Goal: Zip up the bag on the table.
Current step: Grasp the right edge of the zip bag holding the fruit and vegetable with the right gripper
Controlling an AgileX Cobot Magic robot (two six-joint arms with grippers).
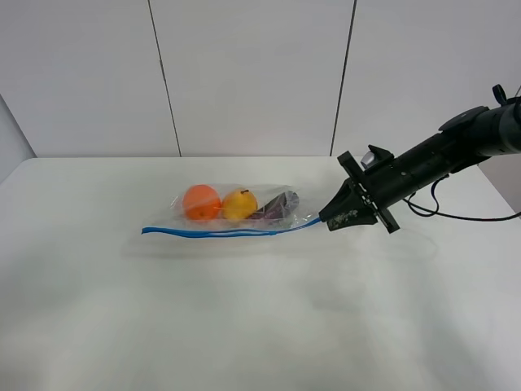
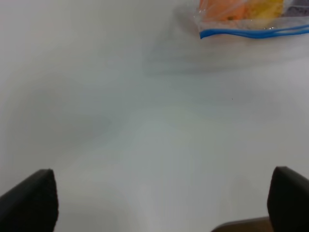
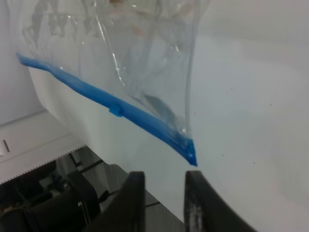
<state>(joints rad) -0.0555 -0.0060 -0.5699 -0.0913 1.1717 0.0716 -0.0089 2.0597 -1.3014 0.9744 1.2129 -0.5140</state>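
The clear crinkly bag lies on the white table, its blue zipper strip along the near edge. An orange item, a yellow item and a dark purple item show through it. My right gripper is at the bag's right end. In the right wrist view its fingers stand a little apart with nothing between them, and the strip's corner lies just past the tips. A small tab sits on the strip. My left gripper is open and empty, well off the bag's left end.
The right arm reaches in from the right with a black cable trailing over the table. A grey panelled wall stands behind the table's far edge. The left arm is out of the exterior high view.
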